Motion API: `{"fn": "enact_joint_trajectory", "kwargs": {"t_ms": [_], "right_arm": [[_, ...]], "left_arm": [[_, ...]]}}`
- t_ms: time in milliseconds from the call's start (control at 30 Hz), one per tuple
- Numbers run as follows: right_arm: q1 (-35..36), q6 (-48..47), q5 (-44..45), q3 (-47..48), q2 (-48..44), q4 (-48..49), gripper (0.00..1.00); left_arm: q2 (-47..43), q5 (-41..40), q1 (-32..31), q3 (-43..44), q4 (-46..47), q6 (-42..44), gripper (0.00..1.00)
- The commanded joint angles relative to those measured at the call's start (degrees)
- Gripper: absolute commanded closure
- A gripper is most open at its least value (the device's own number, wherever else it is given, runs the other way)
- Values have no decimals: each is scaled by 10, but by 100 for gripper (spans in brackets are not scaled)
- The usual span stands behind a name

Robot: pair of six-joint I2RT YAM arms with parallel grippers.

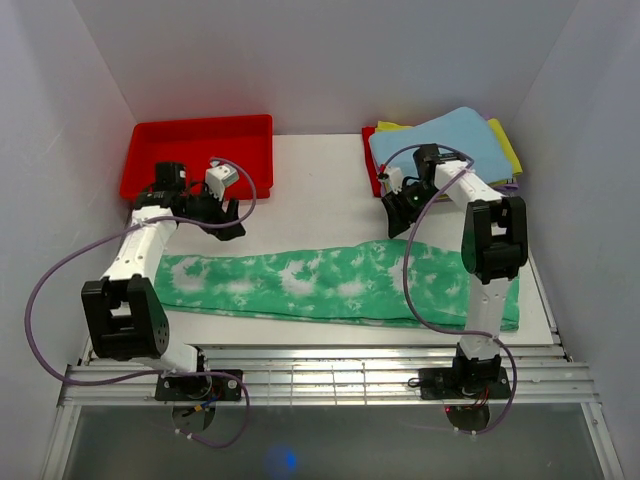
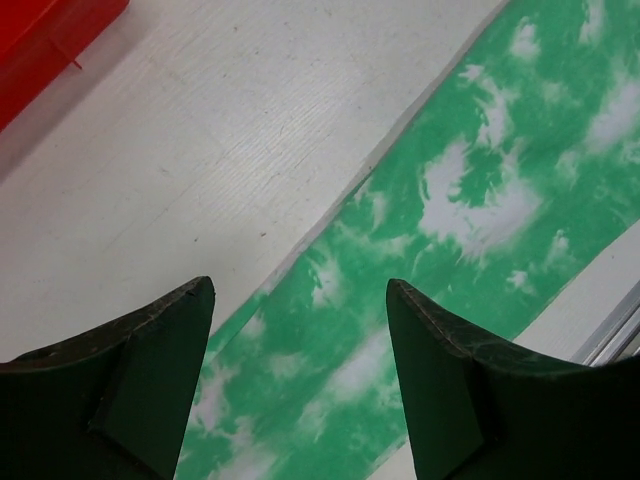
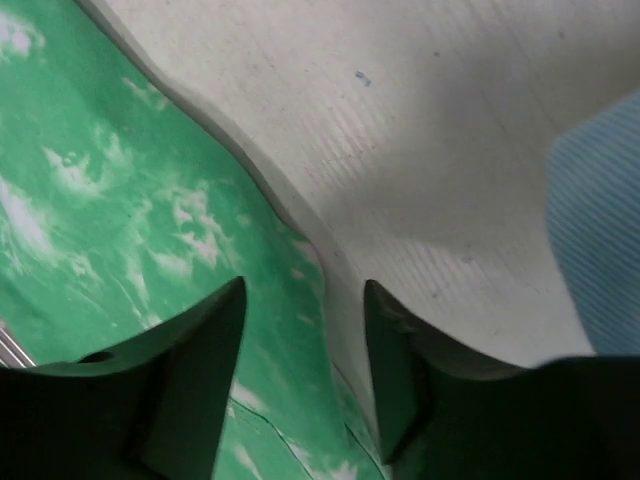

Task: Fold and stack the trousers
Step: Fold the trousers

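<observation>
Green white-blotched trousers point(image 1: 340, 283) lie flat in one long strip.

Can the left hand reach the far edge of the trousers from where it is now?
Probably yes: the left hand hangs open well above the table, a little beyond that edge of the trousers, with nothing between them.

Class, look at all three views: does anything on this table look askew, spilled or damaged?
Only the far-right pile: the light blue cloth lies skewed over the yellow cloth, corners mismatched. The trousers lie flat; nothing spilled or torn.
</observation>
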Motion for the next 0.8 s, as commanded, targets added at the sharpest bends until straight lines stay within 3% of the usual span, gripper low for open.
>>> {"fn": "enact_joint_trajectory", "kwargs": {"t_ms": [0, 167, 333, 467, 600, 767], "right_arm": [[20, -15, 1, -10, -19, 0, 49], [37, -39, 21, -61, -60, 13, 92], [38, -54, 93, -126, -144, 66, 92], [38, -72, 166, -176, -173, 109, 92], [38, -84, 196, -202, -174, 134, 92], [38, -75, 160, -170, -177, 104, 92]], "left_arm": [[55, -45, -7, 18, 10, -53, 22], [110, -119, -15, 13, -21, -69, 32], [96, -196, -6, -46, -28, -54, 43], [84, -246, 55, -110, -5, -41, 49], [90, -286, 108, -139, 31, -37, 48], [114, -311, 118, -124, 40, -39, 43]]}}
